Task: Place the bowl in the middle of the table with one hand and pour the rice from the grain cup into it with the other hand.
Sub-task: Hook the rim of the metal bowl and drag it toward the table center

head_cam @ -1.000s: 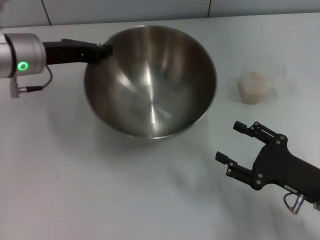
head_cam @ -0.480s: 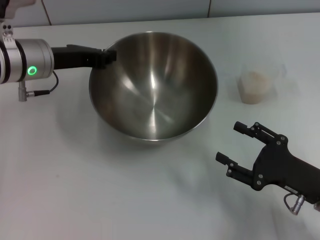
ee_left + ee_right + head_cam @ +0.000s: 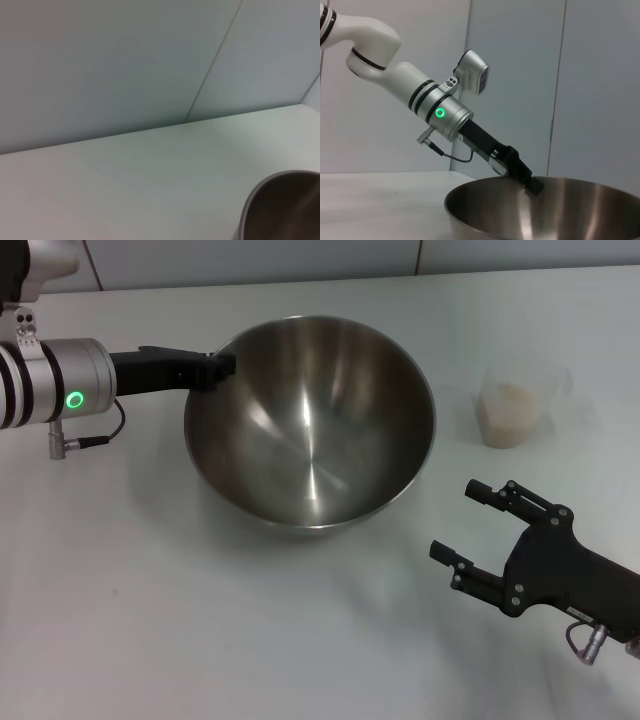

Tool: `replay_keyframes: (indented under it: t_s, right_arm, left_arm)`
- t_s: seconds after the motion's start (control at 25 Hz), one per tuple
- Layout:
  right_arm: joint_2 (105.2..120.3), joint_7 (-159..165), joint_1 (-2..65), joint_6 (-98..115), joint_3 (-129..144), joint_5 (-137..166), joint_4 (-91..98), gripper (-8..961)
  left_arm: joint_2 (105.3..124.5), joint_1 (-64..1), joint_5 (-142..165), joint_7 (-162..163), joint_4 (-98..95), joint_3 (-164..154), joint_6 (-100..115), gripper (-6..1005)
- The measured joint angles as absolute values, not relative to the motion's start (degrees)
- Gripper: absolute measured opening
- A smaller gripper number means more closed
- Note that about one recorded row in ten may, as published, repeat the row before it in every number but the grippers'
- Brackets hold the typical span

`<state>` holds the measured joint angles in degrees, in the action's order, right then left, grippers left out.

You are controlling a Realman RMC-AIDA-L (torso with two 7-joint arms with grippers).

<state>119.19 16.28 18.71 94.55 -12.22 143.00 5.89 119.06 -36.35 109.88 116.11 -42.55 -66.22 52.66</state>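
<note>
White worktop (image 3: 150, 620), filling most of the head view; its near and side edges are cut off by the frame. Steel bowl (image 3: 310, 420), the largest object, sits left of centre with its open side tilted toward the near right. Its underside and its contact with the worktop are hidden, so whether it rests flat or is partly raised cannot be told. In the left wrist view only a corner of the bowl rim (image 3: 280, 205) appears.

Left gripper (image 3: 215, 368), on a silver-grey arm with a green light, reaches in from the left, its fingers clamped on the far-left rim of the bowl. The part of the fingers inside the bowl is not clearly seen in the head view; the right wrist view shows the black fingers (image 3: 532, 184) astride the rim.

Right gripper (image 3: 470, 525), at the near right above the worktop, fingers spread apart and holding nothing, well apart from the bowl; its arm is cut off at the frame edge.

Grain cup (image 3: 515, 410), at the far right of the worktop, upright; its clear walls are hard to make out. Rice (image 3: 507, 420), a pale heap inside the cup.
</note>
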Motion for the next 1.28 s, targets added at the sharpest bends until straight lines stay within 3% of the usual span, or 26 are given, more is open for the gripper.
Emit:
replay_keyframes:
  t_s: [1.24, 1.28]
  right_arm:
    - [119.18, 16.17, 19.08, 94.39, -12.21, 143.0, 5.89, 656]
    - [119.18, 16.17, 19.08, 94.39, -12.22, 143.0, 5.89, 655]
  left_arm:
    - [119.09, -35.52, 104.6, 107.73, -40.47, -70.38, 49.05, 70]
    - [119.09, -35.41, 103.43, 106.76, -40.32, -70.86, 49.02, 109]
